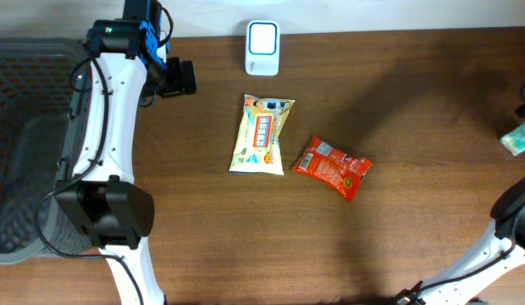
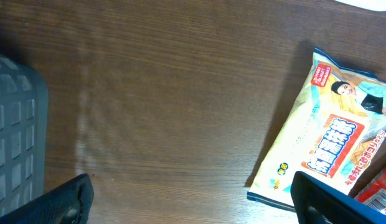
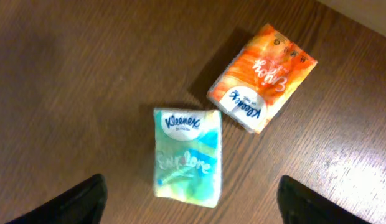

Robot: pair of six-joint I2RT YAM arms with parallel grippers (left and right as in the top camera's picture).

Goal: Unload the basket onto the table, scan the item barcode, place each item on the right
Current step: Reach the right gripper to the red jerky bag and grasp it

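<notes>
A white barcode scanner (image 1: 262, 36) stands at the table's far edge. Below it lie a yellow snack packet (image 1: 262, 135) (image 2: 324, 149) and a red packet (image 1: 332, 167). My left gripper (image 1: 179, 78) (image 2: 193, 202) hovers open over bare wood, left of the yellow packet and holding nothing. My right gripper (image 3: 193, 199) is open above a green Kleenex pack (image 3: 187, 155) (image 1: 518, 135), which lies flat on the table between the fingers without touching them. An orange Kleenex pack (image 3: 261, 78) lies just beyond it.
A dark grey mesh basket (image 1: 25, 144) (image 2: 15, 137) fills the left side of the table. The right arm's base (image 1: 384, 302) stands at the lower right corner. The green pack sits at the table's far right edge in the overhead view.
</notes>
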